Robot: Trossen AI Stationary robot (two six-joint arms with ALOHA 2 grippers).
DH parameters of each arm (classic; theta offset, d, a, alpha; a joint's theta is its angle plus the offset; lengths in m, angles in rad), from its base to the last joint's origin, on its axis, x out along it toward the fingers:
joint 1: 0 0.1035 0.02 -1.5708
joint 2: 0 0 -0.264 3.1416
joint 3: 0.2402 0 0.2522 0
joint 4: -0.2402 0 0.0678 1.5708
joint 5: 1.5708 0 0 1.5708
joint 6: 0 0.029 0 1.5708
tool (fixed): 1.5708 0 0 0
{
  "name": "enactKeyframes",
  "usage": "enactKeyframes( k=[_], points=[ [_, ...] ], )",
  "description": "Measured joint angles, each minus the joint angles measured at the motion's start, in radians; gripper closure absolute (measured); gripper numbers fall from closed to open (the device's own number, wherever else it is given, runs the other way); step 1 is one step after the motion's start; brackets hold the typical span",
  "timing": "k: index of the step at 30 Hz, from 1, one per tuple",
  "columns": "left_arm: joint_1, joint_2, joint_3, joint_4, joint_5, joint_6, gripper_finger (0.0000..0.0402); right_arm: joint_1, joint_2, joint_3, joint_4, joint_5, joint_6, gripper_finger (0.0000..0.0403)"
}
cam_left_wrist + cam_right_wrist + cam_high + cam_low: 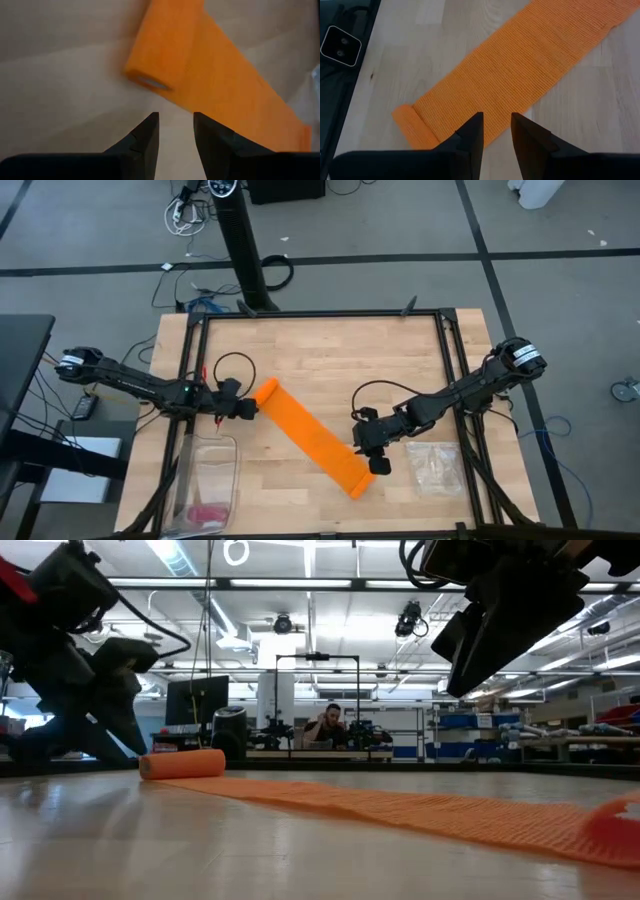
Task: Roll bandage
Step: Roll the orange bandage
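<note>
I count one bandage — a single orange strip lying diagonally across the table, from a small rolled end at 10 o'clock to another at 5 o'clock. Two grippers: my left gripper sits just beside the roll, jaws slightly apart, empty. My right gripper hangs above and beside the other rolled end — parted a little, holding nothing. One clear bag at 4 o'clock.

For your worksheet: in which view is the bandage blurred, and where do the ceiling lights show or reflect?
Left wrist view: the bandage is soft and smeared. Right wrist view: its weave is crisp. Low view: bright ceiling lights glare overhead and sheen off the table. High view: even light, faint shadows.
</note>
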Motion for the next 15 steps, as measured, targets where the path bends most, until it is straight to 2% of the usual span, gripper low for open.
enactKeyframes(
  k=[5,9,15],
  points=[
    [0.001,0.000,-0.021,0.031,-0.071,0.001,0.0273,0.000,0.000,0.000,0.000,0.004,-0.017,0.0303],
    [0.002,0.000,-0.059,0.118,-0.079,0.001,0.0273,0.000,0.000,0.000,0.001,0.009,-0.029,0.0304],
    [0.011,0.011,-0.129,0.265,-0.143,-0.002,0.0273,-0.010,0.000,0.000,0.002,0.022,-0.044,0.0305]
  ],
)
